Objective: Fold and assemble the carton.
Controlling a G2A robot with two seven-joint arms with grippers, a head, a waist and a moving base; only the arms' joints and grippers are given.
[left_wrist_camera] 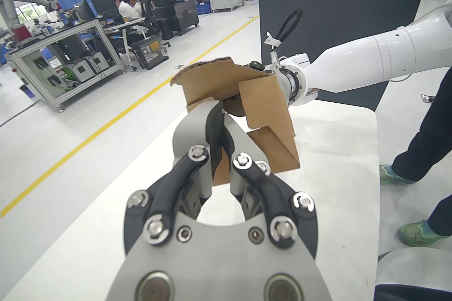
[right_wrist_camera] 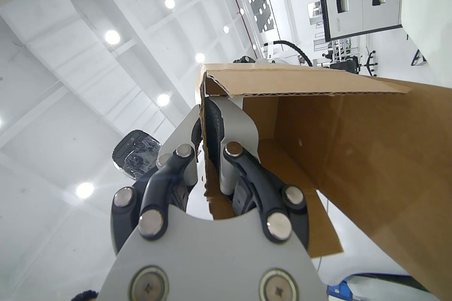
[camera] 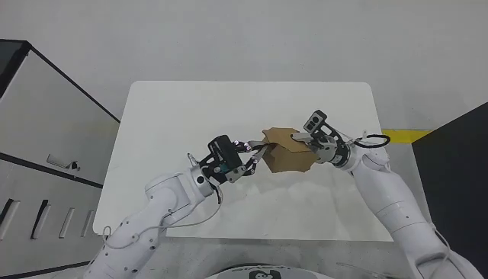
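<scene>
The brown cardboard carton [camera: 286, 150] hangs between the 2 arms over the right-centre of the white table [camera: 229, 111], partly folded and with its flaps still loose. From the top view it appears raised off the surface, though whether any corner touches cannot be told. The left arm [camera: 175, 195] comes in from the table's near left side, and its jaws are closed on the carton's left end. In the left wrist view the 2 fingers [left_wrist_camera: 190, 133] are drawn together with a thin cardboard panel pinched between their dark pads [left_wrist_camera: 215, 126], while the carton [left_wrist_camera: 243, 97] spreads beyond the fingertips, one flap sticking up and another hanging down over the table [left_wrist_camera: 335, 157]. The right arm [camera: 389, 195] comes in from the right, and its jaws are clamped on the opposite end. In the right wrist view a raw corrugated wall edge of the carton [right_wrist_camera: 335, 140] runs between the 2 fingers [right_wrist_camera: 240, 126], one finger inside the open box and the other outside. The box interior opens away from the jaws, with a top flap folded over above the fingertips.
</scene>
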